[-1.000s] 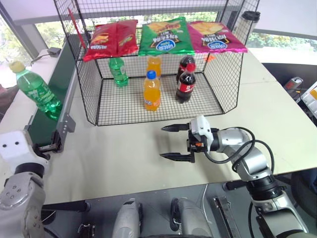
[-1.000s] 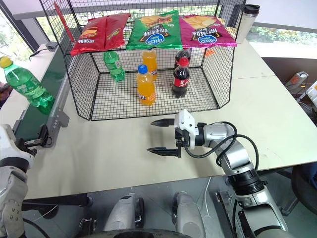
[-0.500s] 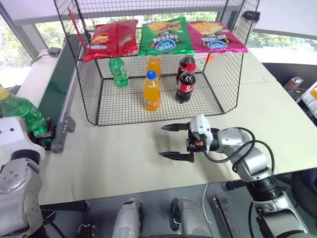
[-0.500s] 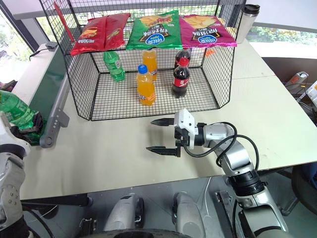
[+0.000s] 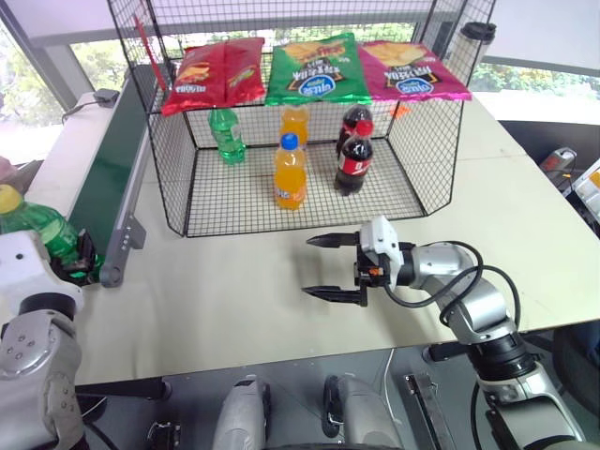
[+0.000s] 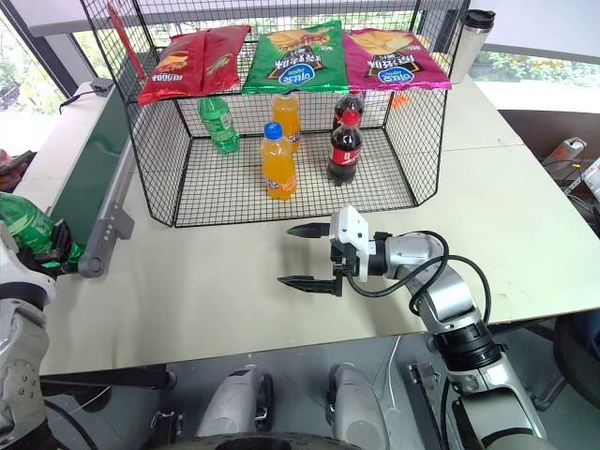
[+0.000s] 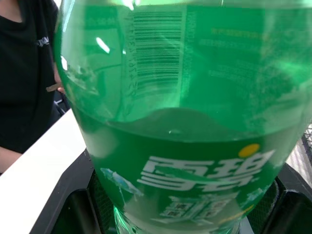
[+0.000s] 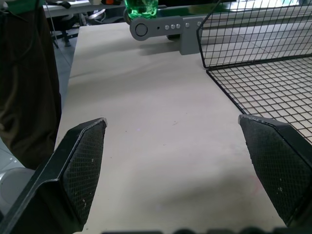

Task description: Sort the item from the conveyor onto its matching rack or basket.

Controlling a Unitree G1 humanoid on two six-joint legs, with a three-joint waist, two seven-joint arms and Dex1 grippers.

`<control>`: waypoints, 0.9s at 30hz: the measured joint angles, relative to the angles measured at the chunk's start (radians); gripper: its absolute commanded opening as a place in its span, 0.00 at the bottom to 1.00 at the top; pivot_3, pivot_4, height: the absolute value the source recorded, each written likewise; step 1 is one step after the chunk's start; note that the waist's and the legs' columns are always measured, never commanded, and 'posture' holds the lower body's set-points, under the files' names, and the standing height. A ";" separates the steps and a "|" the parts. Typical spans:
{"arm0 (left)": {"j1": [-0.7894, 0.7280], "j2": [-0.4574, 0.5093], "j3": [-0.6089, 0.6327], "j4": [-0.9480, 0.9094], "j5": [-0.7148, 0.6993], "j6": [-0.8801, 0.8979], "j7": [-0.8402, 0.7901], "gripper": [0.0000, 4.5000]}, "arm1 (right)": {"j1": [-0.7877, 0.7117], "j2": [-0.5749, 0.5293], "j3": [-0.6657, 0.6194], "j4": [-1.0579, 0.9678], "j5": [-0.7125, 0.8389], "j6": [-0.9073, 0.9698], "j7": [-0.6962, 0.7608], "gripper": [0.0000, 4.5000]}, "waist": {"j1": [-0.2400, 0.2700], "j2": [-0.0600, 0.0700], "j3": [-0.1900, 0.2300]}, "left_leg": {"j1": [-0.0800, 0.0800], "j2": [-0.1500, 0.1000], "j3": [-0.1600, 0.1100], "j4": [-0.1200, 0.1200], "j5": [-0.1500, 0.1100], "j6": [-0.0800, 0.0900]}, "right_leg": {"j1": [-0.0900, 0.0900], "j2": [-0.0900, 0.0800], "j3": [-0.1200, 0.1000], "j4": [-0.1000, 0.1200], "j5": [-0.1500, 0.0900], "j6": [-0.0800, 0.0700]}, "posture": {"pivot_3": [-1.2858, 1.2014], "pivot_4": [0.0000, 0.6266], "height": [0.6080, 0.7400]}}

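The item, a clear-green bottle (image 5: pixel 39 231) with a yellow cap, stands at the near end of the dark-green conveyor (image 5: pixel 111 169), at the far left. My left gripper (image 5: pixel 71 259) is shut on the bottle's lower body. In the left wrist view the bottle (image 7: pixel 185 122) stands right in front of the camera with a black finger (image 7: pixel 73 204) on either side. The black wire basket (image 5: pixel 171 159) stands at the back middle of the table. My right gripper (image 5: pixel 334 267) hovers open over the table in front of the basket, its fingers (image 8: pixel 83 165) wide apart and holding nothing.
Inside the basket stand a green bottle (image 5: pixel 225 136), orange bottles (image 5: pixel 290 173) and cola bottles (image 5: pixel 352 159). Chip bags (image 5: pixel 314 70) lie on its top. A tumbler (image 5: pixel 478 37) stands at the back right. A person in black (image 7: pixel 24 73) stands beyond the conveyor.
The bottle rode down the belt to its near end and came between my left fingers. The left gripper then shut on it. The right arm kept still.
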 measured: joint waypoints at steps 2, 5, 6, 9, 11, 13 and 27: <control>-0.001 0.006 0.002 -0.009 -0.003 0.018 0.002 0.61 | 0.000 0.000 0.000 0.000 0.000 0.000 0.000 1.00 | -0.001 0.000 0.000 | 0.000 0.000 0.000 0.000 0.000 0.000 | 0.000 0.000 0.000 0.000 0.001 0.001 | 0.52 0.24 1.00; -0.011 0.057 0.011 -0.032 -0.002 0.048 0.009 0.61 | -0.003 0.000 -0.003 0.000 0.005 0.005 0.000 1.00 | -0.001 -0.001 0.001 | -0.001 0.000 0.000 0.000 0.000 0.000 | 0.000 0.000 0.000 0.000 0.001 0.002 | 0.52 0.24 1.00; -0.025 0.072 0.019 -0.041 -0.003 0.061 0.014 0.61 | -0.004 0.001 -0.006 0.000 0.014 0.011 -0.001 1.00 | -0.001 -0.001 0.001 | -0.001 0.000 0.000 0.000 0.000 0.000 | 0.000 0.000 0.000 0.000 0.001 0.002 | 0.52 0.24 1.00; -0.087 0.129 0.058 -0.075 -0.003 0.092 0.029 0.61 | -0.013 0.009 -0.022 -0.001 0.044 0.045 -0.017 1.00 | -0.001 -0.001 0.001 | -0.001 0.000 0.000 0.000 0.000 0.000 | 0.000 0.000 0.000 0.000 0.001 0.002 | 0.52 0.24 1.00; -0.138 0.166 0.061 -0.094 -0.009 0.111 0.029 0.61 | -0.026 0.023 -0.039 -0.001 0.061 0.062 -0.039 1.00 | 0.000 -0.001 0.001 | -0.001 0.000 0.000 0.000 0.000 0.000 | 0.000 0.000 0.000 0.000 0.001 0.002 | 0.52 0.24 1.00; -0.184 0.176 0.052 -0.113 -0.036 0.140 0.021 0.61 | -0.038 0.031 -0.047 -0.001 0.061 0.065 -0.058 1.00 | -0.001 -0.001 0.001 | 0.000 0.000 0.000 0.000 0.000 0.000 | 0.000 0.000 0.000 -0.001 0.001 0.002 | 0.52 0.24 1.00; -0.321 0.117 -0.323 -0.109 -0.104 0.223 -0.026 0.61 | -0.036 0.032 -0.044 0.046 -0.001 0.000 -0.077 1.00 | -0.003 -0.001 0.001 | -0.001 0.000 0.000 0.000 0.000 0.000 | 0.000 0.001 0.000 0.000 0.001 0.002 | 0.52 0.24 1.00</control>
